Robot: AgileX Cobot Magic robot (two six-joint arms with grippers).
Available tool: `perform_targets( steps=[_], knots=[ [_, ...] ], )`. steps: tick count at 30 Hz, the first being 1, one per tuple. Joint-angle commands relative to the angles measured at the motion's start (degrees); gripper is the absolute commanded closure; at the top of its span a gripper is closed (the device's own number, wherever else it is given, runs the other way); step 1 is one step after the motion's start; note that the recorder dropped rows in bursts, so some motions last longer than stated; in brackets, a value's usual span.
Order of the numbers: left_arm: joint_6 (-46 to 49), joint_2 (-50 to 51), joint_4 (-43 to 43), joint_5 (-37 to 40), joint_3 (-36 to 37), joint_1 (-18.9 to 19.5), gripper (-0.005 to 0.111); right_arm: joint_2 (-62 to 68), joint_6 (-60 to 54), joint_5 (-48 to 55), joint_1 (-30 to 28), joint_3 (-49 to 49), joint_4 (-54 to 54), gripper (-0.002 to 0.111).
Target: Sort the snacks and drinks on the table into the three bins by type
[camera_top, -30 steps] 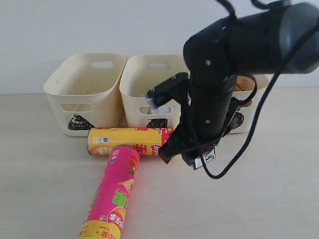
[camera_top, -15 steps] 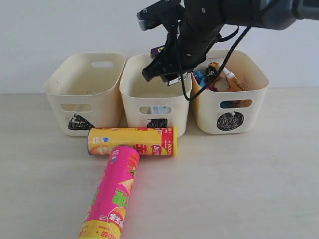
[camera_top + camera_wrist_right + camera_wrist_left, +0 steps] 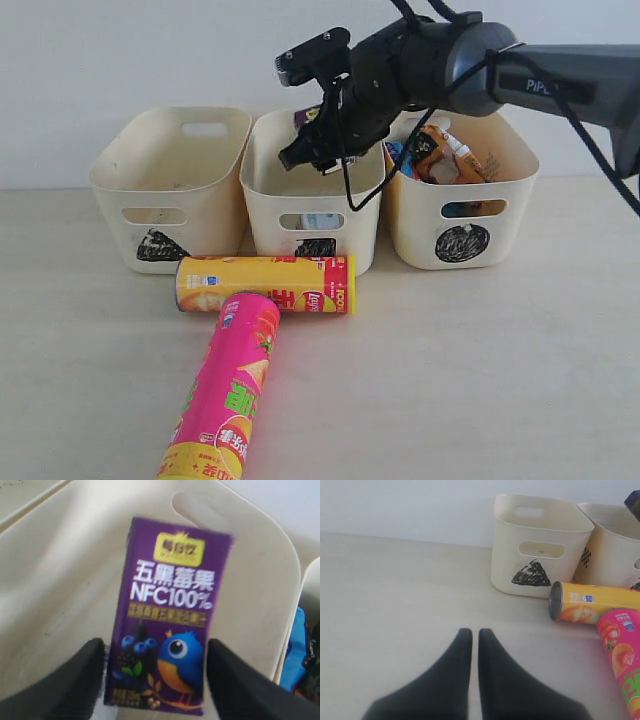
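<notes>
The right hand (image 3: 156, 649) hangs over the middle cream plastic bin (image 3: 268, 225), the one with a black scribbled square on its front. Between its two black fingers (image 3: 75, 680) sits the small dark purple juice carton (image 3: 170, 615), printed with a blue bird and berries, upright above the bin's open inside. The carton looks slightly blurred and its edges lie right at the finger pads, so I cannot tell whether the hand grips it or is free of it.

The left hand (image 3: 471, 632) is clenched on nothing, low over the pale beige desk (image 3: 500, 380). Just in front of the bins lie the yellow chip tube (image 3: 260, 283) with a red end and the pink chip tube (image 3: 230, 390) with green print, the pink one's end touching the yellow one's side. Crinkly snack bags (image 3: 445, 150) sit in the circle-marked bin (image 3: 420, 225). The triangle-marked bin (image 3: 120, 190) stands at the row's other end.
</notes>
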Motion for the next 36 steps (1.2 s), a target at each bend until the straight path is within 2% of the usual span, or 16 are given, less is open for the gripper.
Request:
perform_targets(
  steps=[1, 4, 7, 11, 14, 15, 25, 31, 36],
  knots=[
    [-0.2, -0.2, -0.3, -0.7, -0.2, 0.1, 0.103, -0.4, -0.8, -3.2, -0.5, -1.1, -0.9, 0.03],
    [-0.2, -0.2, -0.3, -0.7, -0.2, 0.1, 0.103, -0.8, -0.8, -1.9, -0.5, -1.1, -1.1, 0.034],
    [-0.2, -0.2, -0.3, -0.7, -0.2, 0.1, 0.103, -1.5, -0.8, 1.4, -0.5, -1.1, -1.2, 0.045],
    [-0.2, -0.2, -0.3, -0.7, -0.2, 0.1, 0.103, -3.3, -0.8, 7.7, -0.5, -1.1, -1.2, 0.076],
    [-0.2, -0.2, -0.3, -0.7, -0.2, 0.1, 0.103, -5.1, -1.7, 13.5, -0.5, -1.1, -1.4, 0.105],
    [-0.2, -0.2, -0.3, -0.7, -0.2, 0.1, 0.103, -5.7, -1.8, 15.3, -0.5, -1.1, -1.4, 0.108],
    [-0.2, -0.2, -0.3, -0.7, -0.2, 0.1, 0.103, -11.5, -1.8, 25.7, -0.5, 0.3, -0.7, 0.108],
    [-0.2, -0.2, -0.3, -0.7, -0.2, 0.1, 0.103, -19.4, -0.5, 21.9, -2.3, 12.1, -0.3, 0.108],
    [-0.2, -0.2, -0.3, -0.7, -0.2, 0.1, 0.103, -26.8, -0.1, 19.6, -7.2, 20.7, -0.1, 0.108]
  ],
)
